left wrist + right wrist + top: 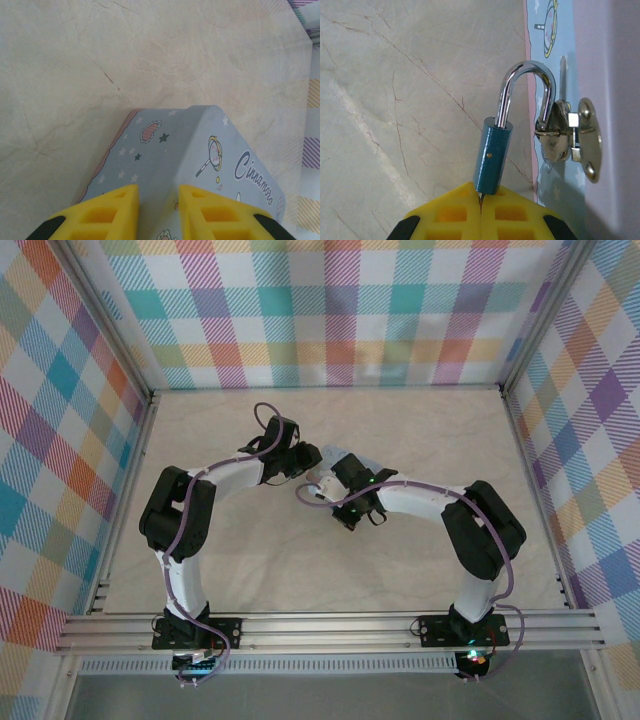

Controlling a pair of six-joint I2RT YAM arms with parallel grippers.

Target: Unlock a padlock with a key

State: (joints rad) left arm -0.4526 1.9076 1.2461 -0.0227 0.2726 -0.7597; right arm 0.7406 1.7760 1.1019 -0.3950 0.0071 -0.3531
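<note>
Bright, even light is falling from overhead, and the table [420,430] is looking pale, almost washed out. Seen from above, my arms are casting only faint, soft-edged shadows. At my right gripper [481,207] the padlock [492,157] is showing sharp, its chrome shackle catching white glare, while the key [481,198] is sitting as a dark sliver in shade. The tin box [615,75] is blurring and greying toward that view's right edge. My left gripper [157,195] is looking soft so near the lens, and the far right corner is keeping its colours.
</note>
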